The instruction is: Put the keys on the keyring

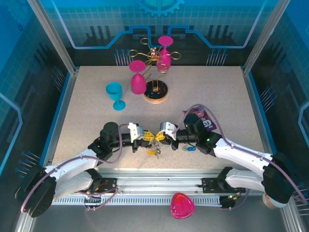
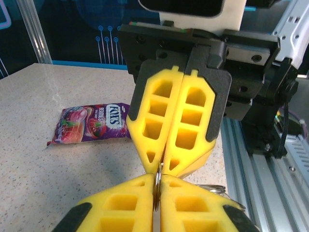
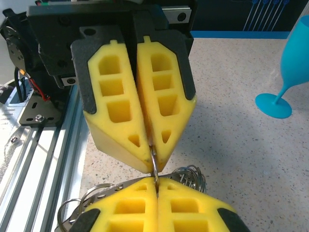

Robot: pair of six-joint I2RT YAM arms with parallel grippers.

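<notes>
Here we list, left to right across the table (image 1: 217,87):
- One blue glass (image 1: 115,94), upright, toward the far edge.
- One wire rack (image 1: 155,92) just beside it, pink glasses (image 1: 137,79) hung on it.
- Left gripper (image 1: 148,137), near the middle of the front edge, jaws pinched narrow on the keyring (image 1: 155,140).
- The keyring: we see a thin wire held between both grippers, which meet tip to tip.
- One yellow-headed key (image 1: 152,152) just below it, nearer the front edge.
- Right gripper (image 1: 162,137), jaws likewise clamped on that same wire.
- One blue-headed key (image 1: 190,148) further right.
- One purple snack packet (image 1: 205,118), toward the right edge.
</notes>
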